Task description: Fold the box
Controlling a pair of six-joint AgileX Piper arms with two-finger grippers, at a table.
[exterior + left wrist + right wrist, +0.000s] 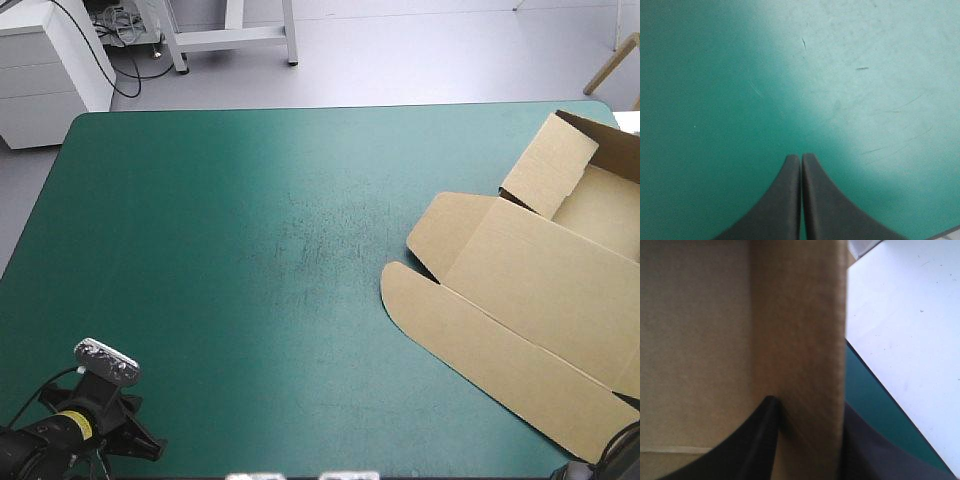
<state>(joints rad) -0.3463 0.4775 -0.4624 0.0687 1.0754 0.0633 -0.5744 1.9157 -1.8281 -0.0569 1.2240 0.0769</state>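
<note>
teal-green cover lies bare across most of the worktop (250, 250), from its left edge to past the middle, so there is wide open room on that side and along the near edge. the box (540, 290) sits at the right side, mostly a flat brown sheet. its long flap (470, 345) reaches toward the middle, and one wall (548, 165) stands up near the far right corner. the sheet runs out past the right side of the high view, so i cannot tell how much of it overhangs the worktop. the left arm (70, 430) is tucked low at the near left corner, well apart from the box. seen from the wrist, the left pincer (801, 156) is closed to a point over bare, scuffed cover, with nothing between its fingers. the right arm (622, 452) shows only as a dark sliver at the near right corner. the right pincer (810, 407) is partly open around an upright strip of the box, a black finger (752, 445) on each side of the board, with a strip of cover just beside it.
</note>
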